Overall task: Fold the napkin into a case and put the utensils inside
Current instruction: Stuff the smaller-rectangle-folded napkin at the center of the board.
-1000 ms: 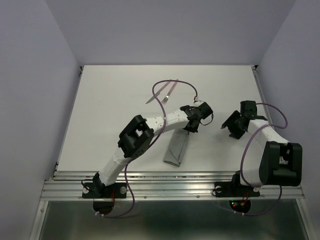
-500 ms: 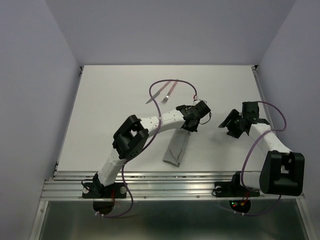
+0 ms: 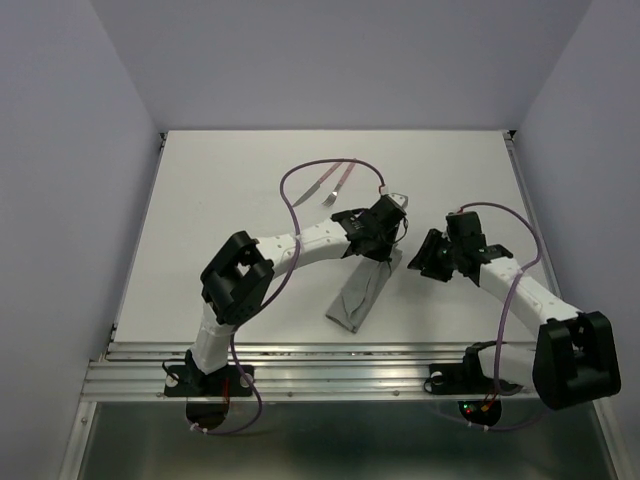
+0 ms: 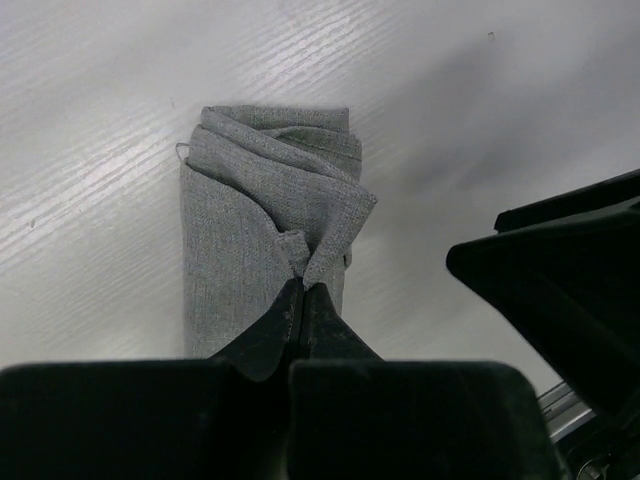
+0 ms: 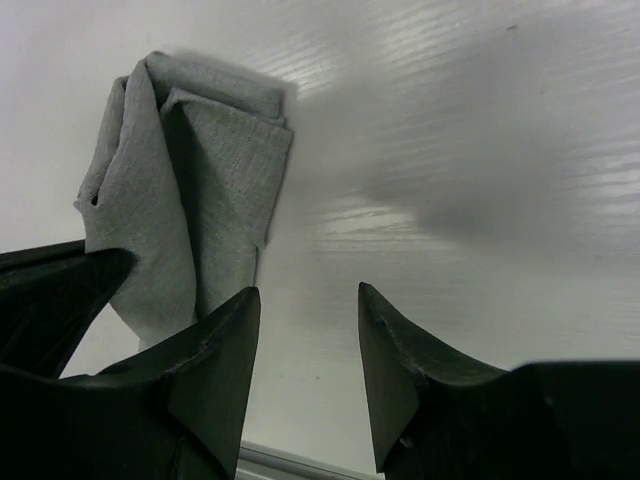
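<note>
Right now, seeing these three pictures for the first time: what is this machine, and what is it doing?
These are two robot arms bolted at the near edge of a white table. The wide picture comes from a camera above and behind them. The other two come from a small camera on each wrist, so the dark shapes at the bottom of those are that arm's own fingers. On the table lies a grey napkin, folded into a narrow strip. Farther back are the utensils, a knife and a fork with pinkish handles, and nothing touches them. The left gripper is shut, pinching a fold at the napkin's end. The right gripper is open, close beside the napkin, and holds nothing.
</note>
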You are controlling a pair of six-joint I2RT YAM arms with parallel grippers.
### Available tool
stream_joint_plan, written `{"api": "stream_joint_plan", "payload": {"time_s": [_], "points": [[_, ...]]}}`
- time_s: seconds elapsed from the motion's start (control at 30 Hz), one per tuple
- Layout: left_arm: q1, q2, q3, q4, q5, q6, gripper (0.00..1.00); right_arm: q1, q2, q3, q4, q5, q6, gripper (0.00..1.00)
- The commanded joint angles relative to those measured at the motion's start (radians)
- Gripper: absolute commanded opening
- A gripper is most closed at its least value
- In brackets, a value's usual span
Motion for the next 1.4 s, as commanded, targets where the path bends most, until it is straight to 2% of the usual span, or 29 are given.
{"api": "stream_joint_plan", "payload": {"time_s": [0.0,0.23,0.6,0.9,1.37], "points": [[0.007,-0.049,-0.016,0.043,0.039,0.002,0.00,0.078,0.040,0.032,0.043,0.089,0.021,0.47],[0.010,-0.036,-0.009,0.037,0.056,-0.004,0.00,0.174,0.134,0.124,0.041,0.165,0.015,0.35],[0.033,-0.051,-0.046,0.078,0.131,-0.024,0.00,0.220,0.289,0.235,0.070,0.180,-0.028,0.33],[0.047,-0.054,-0.052,0.075,0.143,-0.020,0.00,0.251,0.345,0.261,0.113,0.188,-0.028,0.33],[0.090,-0.051,-0.051,0.089,0.228,0.002,0.00,0.270,0.404,0.275,0.127,0.300,-0.044,0.28]]}}
